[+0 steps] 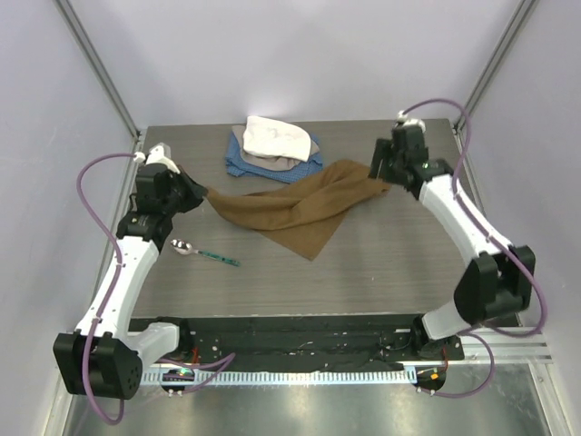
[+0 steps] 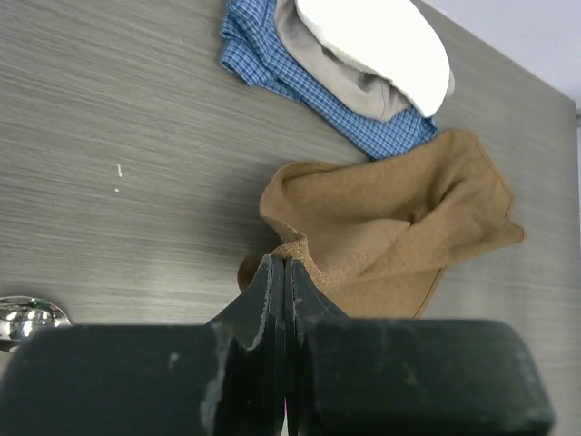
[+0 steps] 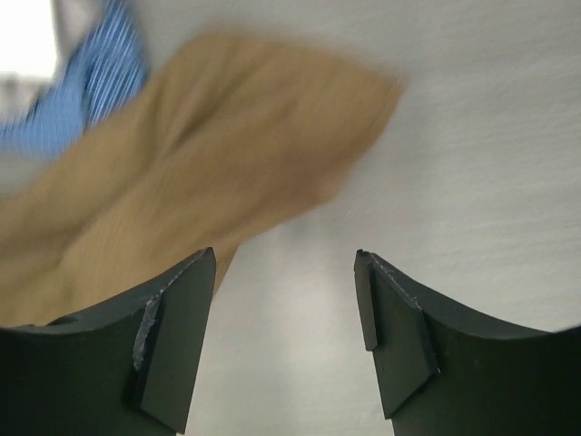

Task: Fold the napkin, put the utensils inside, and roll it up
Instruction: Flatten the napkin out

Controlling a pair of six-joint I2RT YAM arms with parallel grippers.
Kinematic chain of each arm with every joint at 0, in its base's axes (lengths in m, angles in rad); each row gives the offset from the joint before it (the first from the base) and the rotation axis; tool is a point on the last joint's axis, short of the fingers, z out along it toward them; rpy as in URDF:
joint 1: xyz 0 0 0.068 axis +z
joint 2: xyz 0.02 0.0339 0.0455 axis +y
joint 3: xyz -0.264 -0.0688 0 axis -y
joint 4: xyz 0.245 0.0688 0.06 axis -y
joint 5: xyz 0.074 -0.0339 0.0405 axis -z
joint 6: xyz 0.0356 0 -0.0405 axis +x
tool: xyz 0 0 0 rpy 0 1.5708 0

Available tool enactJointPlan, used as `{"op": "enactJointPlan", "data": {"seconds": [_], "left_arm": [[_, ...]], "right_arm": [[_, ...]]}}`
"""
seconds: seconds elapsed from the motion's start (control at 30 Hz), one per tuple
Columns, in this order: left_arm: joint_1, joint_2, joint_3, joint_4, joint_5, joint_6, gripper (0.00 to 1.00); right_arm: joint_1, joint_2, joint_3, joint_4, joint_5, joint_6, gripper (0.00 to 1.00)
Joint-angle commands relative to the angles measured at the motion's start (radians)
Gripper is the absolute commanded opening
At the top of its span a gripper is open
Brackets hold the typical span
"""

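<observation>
pinching napkin (image 1: 300,211) corner with left gripper (image 2: 286,272), right gripper (image 3: 286,304) spread wide

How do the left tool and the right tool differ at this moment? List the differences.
The left tool is shut, pinching a corner of the napkin; the right tool stands open and holds nothing. The left tool sits near the spoon; the right tool is by the napkin's opposite corner. Both are dark and two-fingered.
</observation>
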Motion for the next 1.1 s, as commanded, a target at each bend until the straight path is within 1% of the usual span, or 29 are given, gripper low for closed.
{"op": "enactJointPlan", "data": {"seconds": [0.0, 0.07, 0.1, 0.17, 0.2, 0.3, 0.43, 0.47, 0.7, 1.07], "left_arm": [[0.006, 0.016, 0.054, -0.071, 0.077, 0.072, 0.0], [0.006, 0.021, 0.06, -0.086, 0.08, 0.108, 0.0], [0.006, 0.022, 0.062, -0.101, 0.076, 0.118, 0.0], [0.006, 0.019, 0.056, -0.104, 0.071, 0.127, 0.0], [0.006, 0.016, 0.048, -0.091, 0.073, 0.127, 0.0], [0.008, 0.012, 0.03, -0.086, 0.068, 0.13, 0.0], [0.008, 0.013, 0.033, -0.112, 0.064, 0.145, 0.0], [0.008, 0.007, 0.033, -0.114, 0.06, 0.148, 0.0], [0.008, -0.019, 0.03, -0.123, 0.025, 0.164, 0.0], [0.008, -0.016, 0.03, -0.12, 0.044, 0.159, 0.0]], "right_arm": [[0.188, -0.191, -0.216, 0.011, -0.013, 0.09, 0.7], [0.269, -0.214, -0.282, 0.008, -0.018, 0.13, 0.7], [0.344, -0.214, -0.33, -0.007, -0.013, 0.147, 0.7], [0.42, -0.204, -0.379, -0.018, 0.011, 0.202, 0.69], [0.478, -0.199, -0.391, -0.019, 0.022, 0.221, 0.69], [0.549, -0.17, -0.427, 0.013, 0.031, 0.265, 0.67], [0.634, -0.081, -0.405, 0.042, 0.033, 0.265, 0.66], [0.641, -0.043, -0.387, 0.045, 0.032, 0.264, 0.65], [0.665, 0.069, -0.315, 0.063, 0.042, 0.233, 0.64], [0.67, 0.148, -0.286, 0.091, 0.041, 0.224, 0.64]]}}
